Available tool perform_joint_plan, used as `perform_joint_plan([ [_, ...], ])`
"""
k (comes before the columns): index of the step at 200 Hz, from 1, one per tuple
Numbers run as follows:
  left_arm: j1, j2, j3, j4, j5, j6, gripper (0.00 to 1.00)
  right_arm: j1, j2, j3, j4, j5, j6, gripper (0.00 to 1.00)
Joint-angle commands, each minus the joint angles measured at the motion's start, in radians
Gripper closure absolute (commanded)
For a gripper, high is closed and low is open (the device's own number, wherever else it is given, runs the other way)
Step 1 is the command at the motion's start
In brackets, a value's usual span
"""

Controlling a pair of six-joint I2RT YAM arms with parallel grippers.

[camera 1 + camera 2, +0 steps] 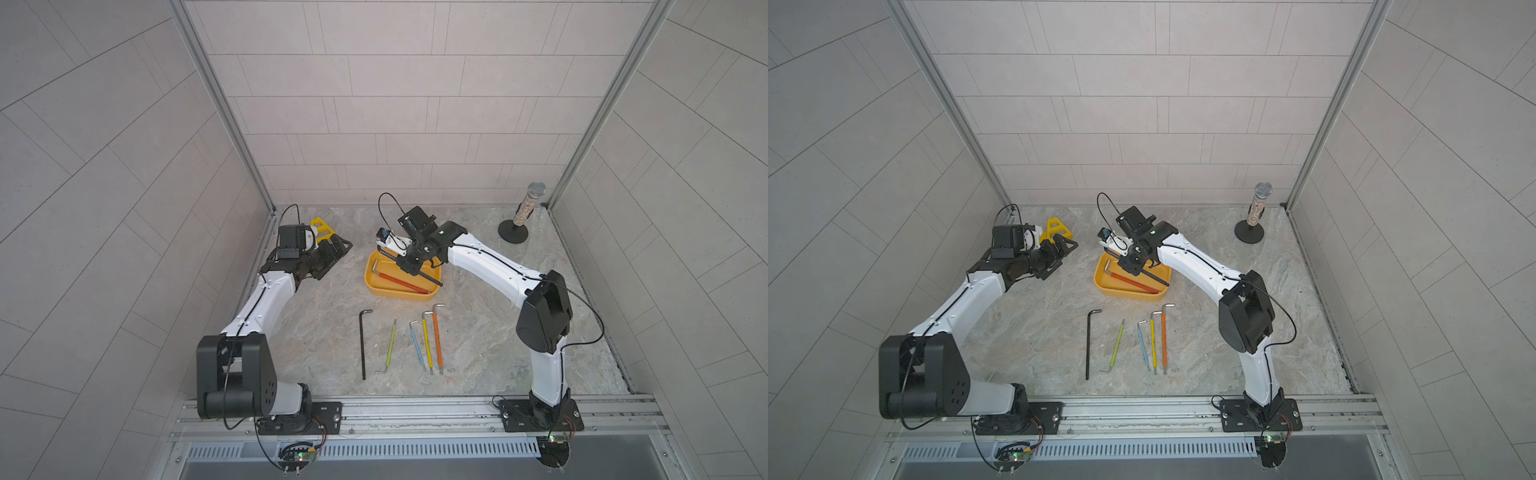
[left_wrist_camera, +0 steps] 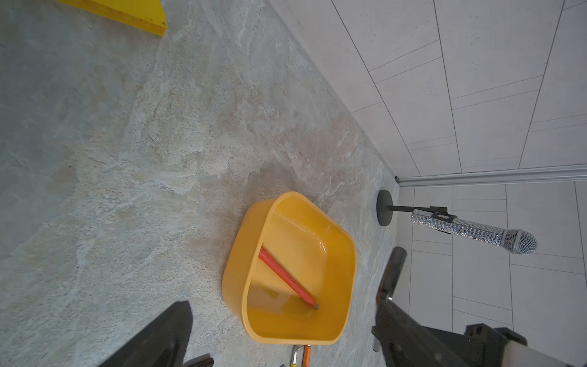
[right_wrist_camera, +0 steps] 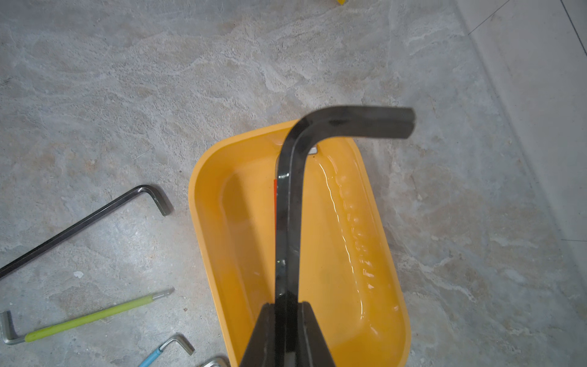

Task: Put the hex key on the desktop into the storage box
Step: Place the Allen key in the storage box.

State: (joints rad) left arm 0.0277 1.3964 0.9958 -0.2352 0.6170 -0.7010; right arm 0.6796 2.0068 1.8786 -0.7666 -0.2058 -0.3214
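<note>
Marbled desktop, loose keys; right jaws tight on hex key, left jaws apart.

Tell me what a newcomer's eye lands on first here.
The right gripper, shut on a black hex key above the yellow storage box, where a red-sleeved key lies. Then the glittery microphone standing in the far corner of the desktop, on the right arm's side.
</note>
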Motion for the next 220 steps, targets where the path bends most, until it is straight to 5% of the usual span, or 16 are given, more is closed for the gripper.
perform_joint_plan([
  [1, -0.001, -0.024, -0.008, 0.021, -0.008, 0.003, 0.02, -0.002, 0.033, 0.060, -0.004, -0.017, -0.039, 1.00],
  [88, 0.006, -0.035, -0.011, 0.015, -0.015, 0.006, 0.02, -0.004, 0.174, 0.127, 0.024, -0.055, -0.057, 1.00],
  [220, 0.005, -0.039, -0.020, 0.012, -0.022, 0.011, 0.02, -0.017, 0.198, -0.028, 0.147, 0.012, -0.053, 1.00],
])
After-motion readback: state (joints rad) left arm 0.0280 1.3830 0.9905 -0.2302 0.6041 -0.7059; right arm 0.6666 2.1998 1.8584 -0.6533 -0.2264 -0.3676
